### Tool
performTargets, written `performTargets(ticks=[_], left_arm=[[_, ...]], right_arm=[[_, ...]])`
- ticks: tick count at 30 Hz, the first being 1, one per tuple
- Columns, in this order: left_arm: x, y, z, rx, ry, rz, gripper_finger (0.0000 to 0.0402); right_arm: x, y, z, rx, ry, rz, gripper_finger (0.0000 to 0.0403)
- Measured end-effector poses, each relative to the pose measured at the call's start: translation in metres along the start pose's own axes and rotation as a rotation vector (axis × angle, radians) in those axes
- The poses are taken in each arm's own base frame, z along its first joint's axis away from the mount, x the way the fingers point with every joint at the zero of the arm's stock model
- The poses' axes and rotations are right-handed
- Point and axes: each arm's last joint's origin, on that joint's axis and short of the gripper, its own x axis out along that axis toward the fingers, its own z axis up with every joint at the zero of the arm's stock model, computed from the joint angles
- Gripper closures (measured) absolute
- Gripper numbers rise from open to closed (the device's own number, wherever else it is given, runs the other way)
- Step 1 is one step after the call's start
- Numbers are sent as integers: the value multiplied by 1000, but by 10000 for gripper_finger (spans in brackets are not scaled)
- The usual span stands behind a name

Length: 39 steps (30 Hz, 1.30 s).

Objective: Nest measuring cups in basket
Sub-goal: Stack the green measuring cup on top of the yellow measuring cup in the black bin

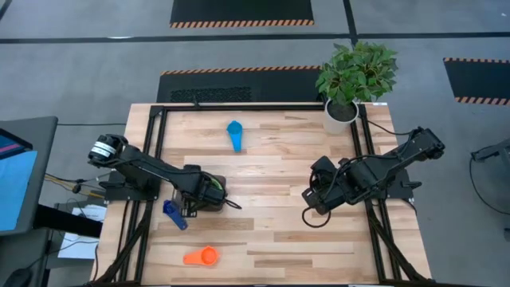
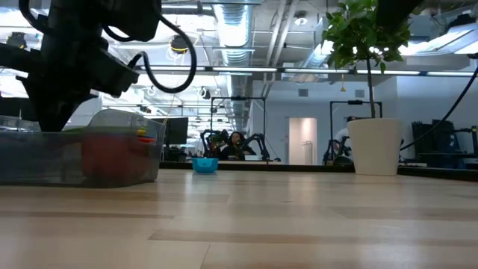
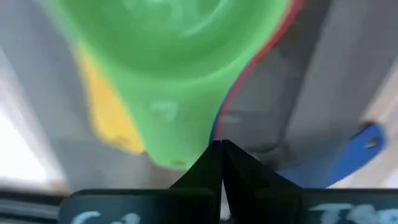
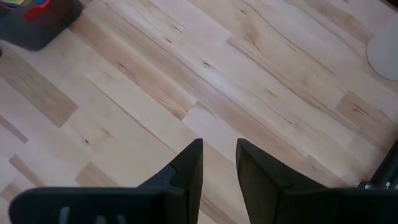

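The left gripper (image 1: 209, 191) is hanging directly over the basket (image 2: 82, 155), which is sitting on the bench (image 1: 279, 207) near its left edge. In the left wrist view its fingers are pressed together at the tips, apparently pinching the handle of the green cup (image 3: 186, 68), though the view is too close to be sure of the grip. That cup is sitting in a stack, with the yellow cup (image 3: 109, 118) and a red rim (image 3: 249, 81) showing beneath it, so the nest is being built inside the basket.

Three cups are lying loose: the dark blue cup (image 1: 174, 214) just beside the basket, the orange cup (image 1: 202, 256) nearer the front edge, and the light blue cup (image 1: 235, 134) well apart toward the plant pot (image 1: 341, 112).

The right gripper (image 4: 219, 163) is waiting over bare wood on the right, fingers slightly parted and holding nothing, keeping clear of the working arm.
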Motion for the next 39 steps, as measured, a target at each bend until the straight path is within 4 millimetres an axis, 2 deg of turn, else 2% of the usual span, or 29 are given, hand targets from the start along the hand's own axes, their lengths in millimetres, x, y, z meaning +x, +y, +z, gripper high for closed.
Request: performTargets(ticks=[9,15,23,30,39], left_arm=[[1,13,3,-54,-4,58,401],[-3,10,-3,-34,98,-144,401],[0,2,9,45,-50,-193,401],[8,4,8,47,-65,-117,401],[17,8,5,-35,-67,-1,401]], right_arm=[[0,2,0,6,-4,18,285],[0,3,1,9,-6,29,285],[0,3,1,-6,-7,29,285],[0,3,1,-6,-7,29,285],[0,3,1,-6,-7,29,285]])
